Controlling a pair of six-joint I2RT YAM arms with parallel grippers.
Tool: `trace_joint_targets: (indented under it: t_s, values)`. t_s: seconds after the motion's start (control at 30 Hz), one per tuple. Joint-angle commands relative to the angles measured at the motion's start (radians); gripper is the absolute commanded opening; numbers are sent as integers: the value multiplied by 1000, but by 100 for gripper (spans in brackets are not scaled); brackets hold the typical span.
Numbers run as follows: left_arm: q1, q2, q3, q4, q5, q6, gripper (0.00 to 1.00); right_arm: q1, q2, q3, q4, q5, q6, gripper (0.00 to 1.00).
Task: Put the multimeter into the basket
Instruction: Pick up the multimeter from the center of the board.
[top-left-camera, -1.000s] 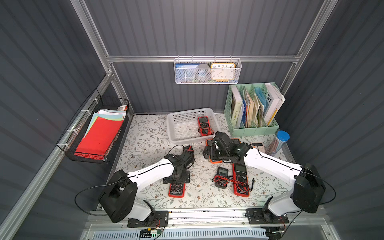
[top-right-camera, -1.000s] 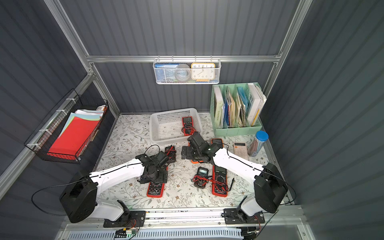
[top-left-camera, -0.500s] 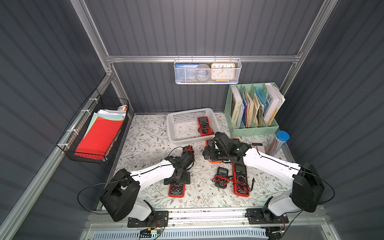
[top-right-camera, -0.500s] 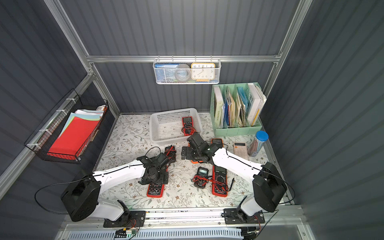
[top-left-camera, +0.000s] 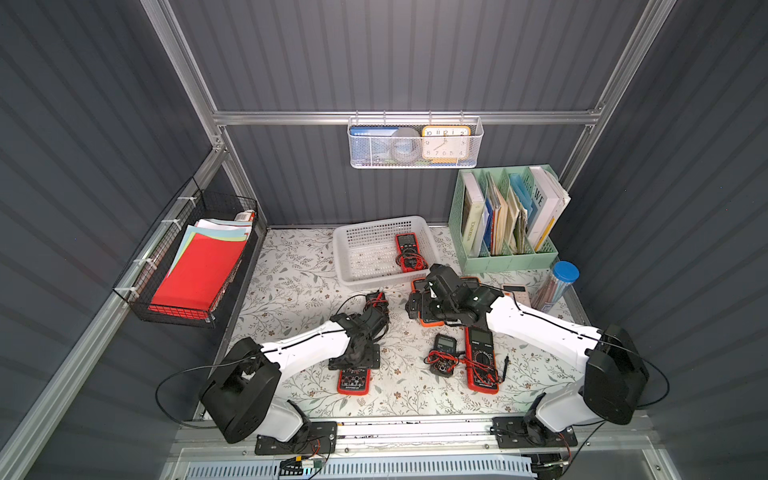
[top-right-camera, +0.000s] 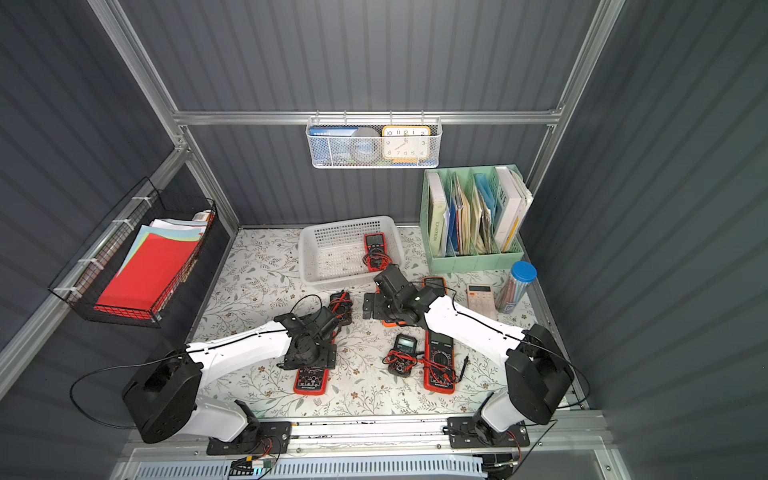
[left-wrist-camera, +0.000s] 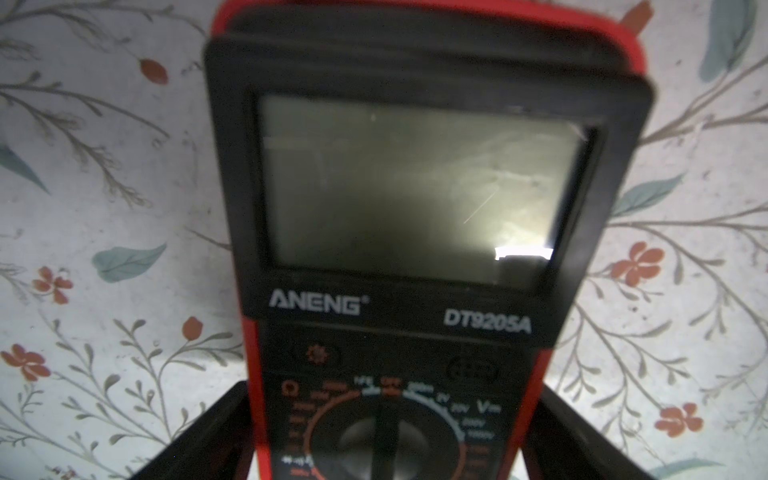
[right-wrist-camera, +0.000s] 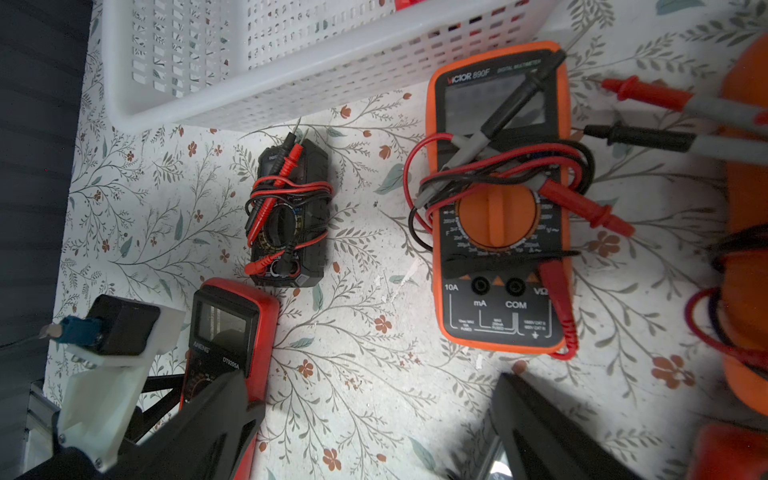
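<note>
A red and black multimeter (left-wrist-camera: 415, 187) lies flat on the flowered table near the front (top-left-camera: 354, 380) (top-right-camera: 309, 380). My left gripper (left-wrist-camera: 395, 399) (top-left-camera: 355, 357) stands over it, one finger close against each long side; whether they press I cannot tell. The white perforated basket (top-left-camera: 338, 257) (top-right-camera: 307, 266) (right-wrist-camera: 291, 70) sits at the back and holds another red multimeter (top-left-camera: 407, 249). My right gripper (right-wrist-camera: 374, 415) (top-left-camera: 415, 309) hangs open in front of the basket, with only bare table between its fingers.
Loose meters lie around: a small black one wrapped in leads (right-wrist-camera: 286, 212) (top-left-camera: 376, 305), an orange one (right-wrist-camera: 498, 208), a long red one (top-left-camera: 480, 357). A green file holder (top-left-camera: 503, 257), a pencil jar (top-left-camera: 559, 286) and a calculator (top-right-camera: 480, 295) stand at the right.
My left wrist has sunk a little lower over the red multimeter at the front. The right arm and the multimeters have stayed where they were.
</note>
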Motion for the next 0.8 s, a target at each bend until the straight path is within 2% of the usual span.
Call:
trace_joint_targets:
  t_s: [0.0, 0.17, 0.23, 0.3, 0.53, 0.77]
  values:
    - [4, 84, -83, 86, 21, -36, 70, 4, -22, 8, -10, 22, 6, 99]
    - [4, 22, -46, 37, 26, -36, 51, 3, -28, 4, -13, 24, 4, 99]
    - [4, -24, -14, -5, 14, -39, 49, 4, -28, 2, -13, 28, 6, 99]
    - [4, -72, 26, -49, -11, -41, 43, 3, -28, 2, -13, 29, 7, 99]
    - [4, -116, 183, -141, -73, -48, 42, 3, -31, 2, -11, 26, 11, 99]
    - [9, -46, 406, -189, -101, 11, 42, 0, -63, -4, -25, 42, 11, 99]
